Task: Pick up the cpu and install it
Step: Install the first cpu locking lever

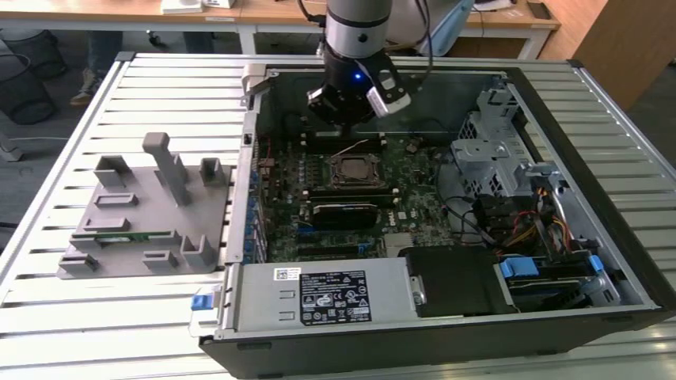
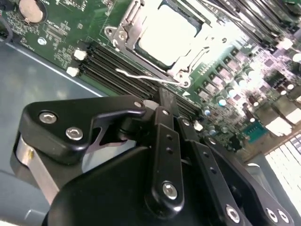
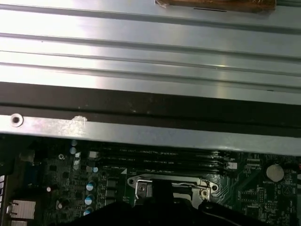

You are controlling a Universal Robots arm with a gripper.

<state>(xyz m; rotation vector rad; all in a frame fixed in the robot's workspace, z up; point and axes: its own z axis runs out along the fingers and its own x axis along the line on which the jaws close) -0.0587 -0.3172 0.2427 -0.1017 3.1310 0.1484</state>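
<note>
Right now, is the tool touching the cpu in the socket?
Apart. In the second wrist view the cpu lies in the socket, and bare board with memory slots separates it from the tool.

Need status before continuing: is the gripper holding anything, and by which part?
Cannot tell: the gripper hangs over the motherboard beside the socket, where the cpu already lies.

Single grey robot arm (image 1: 357,28) hanging straight down, black wrist with a blue light, tool (image 1: 349,119) pointed downward, black linkage fingers (image 2: 168,141) in the second wrist view drawn tight together with no gap between them
</note>
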